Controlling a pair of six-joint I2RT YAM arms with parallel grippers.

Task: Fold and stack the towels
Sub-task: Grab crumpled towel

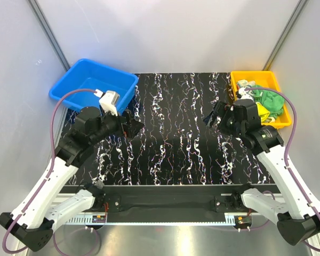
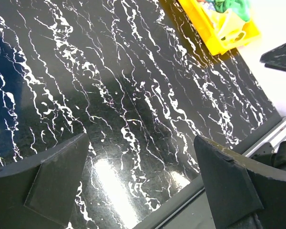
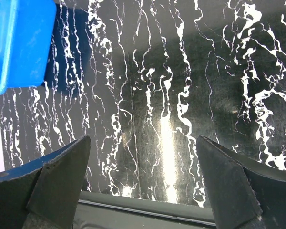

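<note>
Towels (image 1: 266, 104) lay heaped in a yellow bin (image 1: 254, 75) just behind the right gripper (image 1: 210, 118), to its outer side, and well across the table (image 1: 170, 106) from the left gripper (image 1: 132, 125). Only a green towel (image 1: 273, 99) showed plainly. A yellow-and-pale scrap poked out beside it, and I could not sort out the rest of the heap, since the right arm (image 1: 274, 160) covered the bin's near inner corner. In the left wrist view the bin was cut off at the top edge, with just a bit of green and yellow cloth showing. Both grippers hung above the black, white-veined table, jaws spread wide and gripping nothing. They faced each other, well apart, with open marbled surface stretching between them. A blue bin (image 1: 80, 72) sat just behind the left gripper at the table's far corner, and one corner of it crept into the upper left of the right wrist view. The table's near edge ran across the bottom of the right wrist view and slanted up to the right side in the left one.
</note>
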